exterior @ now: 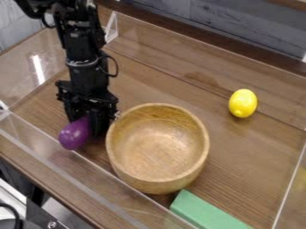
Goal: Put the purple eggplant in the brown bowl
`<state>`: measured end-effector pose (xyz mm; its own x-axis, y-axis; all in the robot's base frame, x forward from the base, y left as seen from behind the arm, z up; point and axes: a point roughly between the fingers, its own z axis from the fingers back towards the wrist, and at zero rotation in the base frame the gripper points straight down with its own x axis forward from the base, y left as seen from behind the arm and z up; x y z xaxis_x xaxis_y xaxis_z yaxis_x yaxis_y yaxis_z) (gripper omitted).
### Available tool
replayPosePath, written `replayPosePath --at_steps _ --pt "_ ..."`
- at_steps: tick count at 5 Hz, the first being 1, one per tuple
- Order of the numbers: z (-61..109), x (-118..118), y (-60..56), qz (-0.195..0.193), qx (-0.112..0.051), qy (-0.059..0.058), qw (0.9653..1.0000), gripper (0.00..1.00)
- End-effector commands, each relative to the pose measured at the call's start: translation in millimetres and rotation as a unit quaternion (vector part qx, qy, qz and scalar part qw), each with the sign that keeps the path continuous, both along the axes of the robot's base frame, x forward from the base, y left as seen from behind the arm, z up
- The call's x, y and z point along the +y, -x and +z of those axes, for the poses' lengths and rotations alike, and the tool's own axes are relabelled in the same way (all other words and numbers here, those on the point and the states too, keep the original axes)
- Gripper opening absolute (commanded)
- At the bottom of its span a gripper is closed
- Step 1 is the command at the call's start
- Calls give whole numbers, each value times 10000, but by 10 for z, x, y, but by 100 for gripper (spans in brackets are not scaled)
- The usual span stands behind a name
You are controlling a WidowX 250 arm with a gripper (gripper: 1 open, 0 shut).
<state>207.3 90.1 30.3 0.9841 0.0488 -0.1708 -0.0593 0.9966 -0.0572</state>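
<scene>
A black robot arm reaches down from the upper left, its gripper [86,122] pointing straight at the wooden tabletop [180,85] with the jaws drawn together. The small, glossy purple eggplant [74,135] sits at the gripper's tip, low against the tabletop near the left front edge; the fingers press at its upper right side, but the black body of the gripper hides the contact, so whether the eggplant is actually pinched or only touched cannot be told. Just to the right of it stands the large, round, light-brown wooden bowl [191,176] with a thick rim and visible grain, upright and with nothing inside; its left rim lies close beside the gripper and the eggplant, which is outside the bowl. A yellow lemon [242,103] rests well apart on the right side of the tabletop. A green rectangular block [221,211] lies at the bottom, just in front of the bowl and partly cut off by the picture's lower edge. Clear plastic walls [30,67] enclose the work area along the left, front and right.
</scene>
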Motion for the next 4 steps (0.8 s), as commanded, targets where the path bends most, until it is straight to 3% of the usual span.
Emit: replayPosePath --at_steps 1,3,4 --pt "246 12 -146 20 -401 -114 9991 0" --pt "511 -193 -218 12 -596 -31 9982 0" --pt "637 -420 -279 -101 -704 37 9975 0"
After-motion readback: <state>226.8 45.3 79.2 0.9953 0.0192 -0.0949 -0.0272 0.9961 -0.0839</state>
